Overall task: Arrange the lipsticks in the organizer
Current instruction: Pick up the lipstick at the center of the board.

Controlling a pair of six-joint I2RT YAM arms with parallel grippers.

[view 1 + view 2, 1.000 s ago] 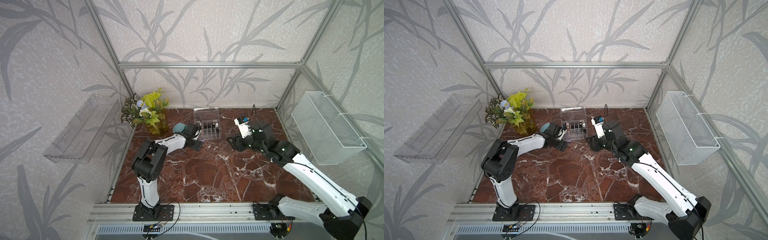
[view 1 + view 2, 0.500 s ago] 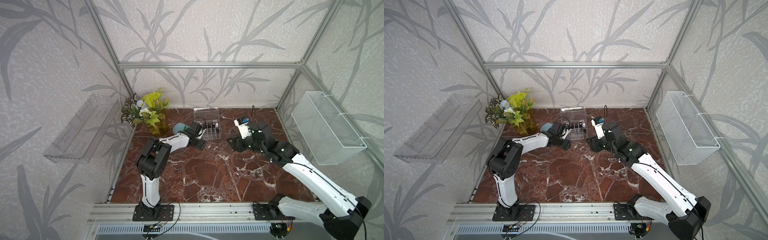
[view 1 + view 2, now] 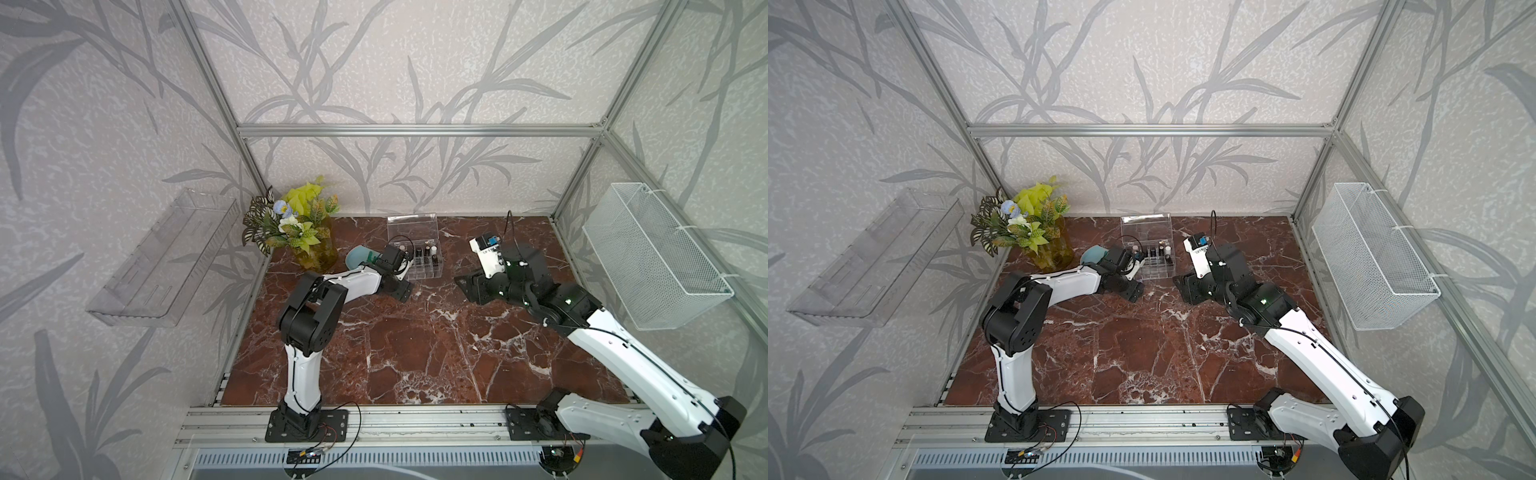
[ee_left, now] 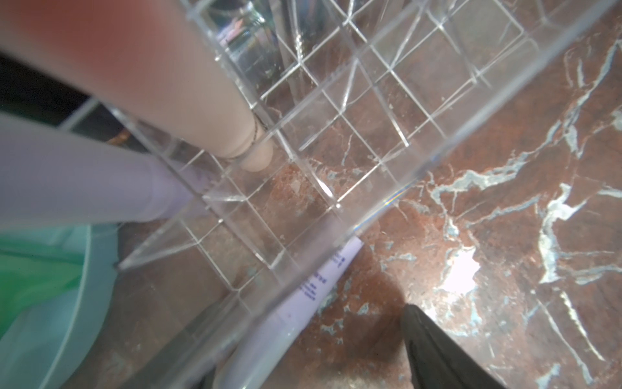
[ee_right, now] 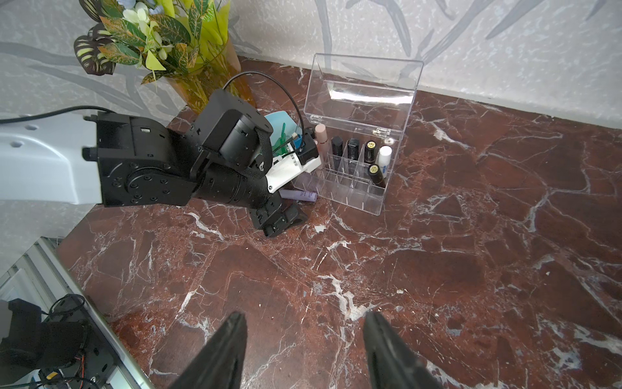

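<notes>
Both top views: clear organizer (image 3: 424, 272), lid raised, is set near the back wall; left gripper (image 3: 402, 289) is placed at its corner, arm shifted closer than a second ago. Left wrist: jaws wide, lilac lipstick (image 4: 303, 296) laid along organizer's outer wall. Right wrist: right gripper (image 5: 304, 315) spread, empty; dark lipsticks (image 5: 352, 148) stood upright in back cells; marble table (image 5: 471, 269) open ahead.

Landmark: amber vase (image 3: 320, 255) of fake foliage, at a back corner of the marble tabletop (image 3: 415, 353). I see a teal dish (image 3: 356, 259) just beside the vase, with a green toy (image 4: 33, 272) in it. Clear wall tray (image 3: 166, 257) on the wall nearest the vase. White wire basket (image 3: 652, 257) well apart from it, on the opposite wall.
</notes>
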